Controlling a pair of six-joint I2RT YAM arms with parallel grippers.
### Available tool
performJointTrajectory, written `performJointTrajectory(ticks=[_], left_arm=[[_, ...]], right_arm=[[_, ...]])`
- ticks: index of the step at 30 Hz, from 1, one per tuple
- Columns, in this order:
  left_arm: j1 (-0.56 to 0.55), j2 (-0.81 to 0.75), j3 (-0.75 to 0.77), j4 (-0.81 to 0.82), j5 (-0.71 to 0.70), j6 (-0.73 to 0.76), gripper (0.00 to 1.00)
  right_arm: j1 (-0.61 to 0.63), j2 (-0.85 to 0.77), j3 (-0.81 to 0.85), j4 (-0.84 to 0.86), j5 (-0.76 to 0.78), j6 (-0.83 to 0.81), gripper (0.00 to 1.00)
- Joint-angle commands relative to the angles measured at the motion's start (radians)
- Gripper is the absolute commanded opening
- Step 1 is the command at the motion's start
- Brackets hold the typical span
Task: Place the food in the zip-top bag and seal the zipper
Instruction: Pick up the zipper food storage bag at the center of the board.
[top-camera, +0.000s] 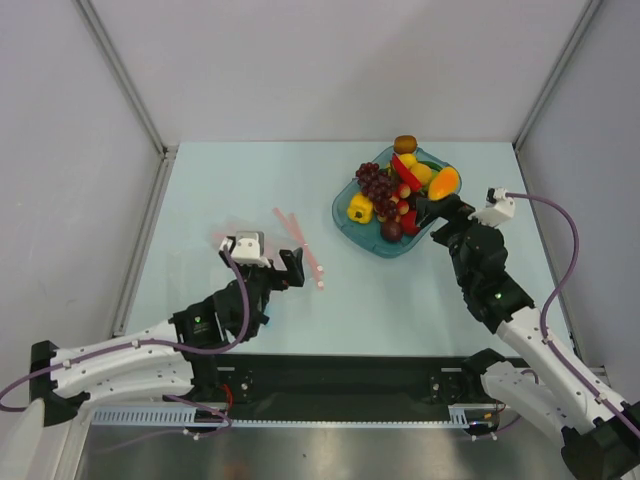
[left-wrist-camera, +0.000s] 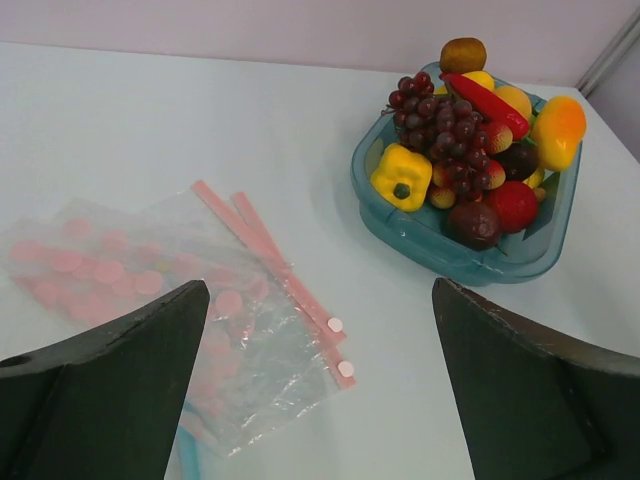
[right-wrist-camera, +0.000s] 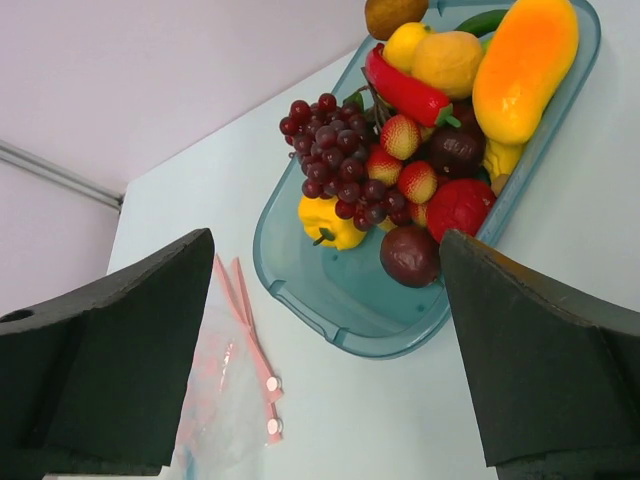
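We saw the left gripper (left-wrist-camera: 315, 300) spread wide with nothing between its fingers. The zip-top bag (left-wrist-camera: 150, 290) lay flat on the tabletop (left-wrist-camera: 150, 130) right beneath and in front of that gripper, most of it towards the gripper's left finger. The bag's mouth was its right-hand edge, and the zipper (left-wrist-camera: 265, 245) ran slantwise across the gap between the fingers. The bag held nothing that we could make out.

The right gripper (right-wrist-camera: 325, 240) was also wide open and empty. The food (right-wrist-camera: 440, 60) sat just ahead of it, heaped in a teal dish (right-wrist-camera: 330, 300) whose near rim was close to the fingertips. In that heap the grape bunch (right-wrist-camera: 335, 160) lay ahead and a little towards the gripper's left finger, with the yellow bell pepper (right-wrist-camera: 325, 220) just in front of the bunch. The red round fruit (right-wrist-camera: 460, 205) was nearer the right finger. From the left gripper, the dish stood well apart, ahead and off to its right.
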Motion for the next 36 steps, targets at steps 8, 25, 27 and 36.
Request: performJointTrajectory(ticks=[8,25,27,36], left_arm=[[0.009,0.117,0.1,-0.091,-0.048,-0.07,1.0],[0.344,0.639,0.329,-0.352,0.246,-0.205,1.0],[0.362,0.714,0.364,-0.375,0.259,-0.196,0.99],[0.432,0.837,0.399,-0.392,0.354,-0.197,0.88]], right_arm=[[0.006,-0.026,-0.014,0.071,-0.012,-0.027,1.0],[0.006,-0.032,-0.056,0.172,-0.219,-0.135,1.0],[0.004,-0.035,-0.057,0.171,-0.225,-0.138,1.0],[0.004,-0.061,-0.071,0.195,-0.267,-0.139,1.0]])
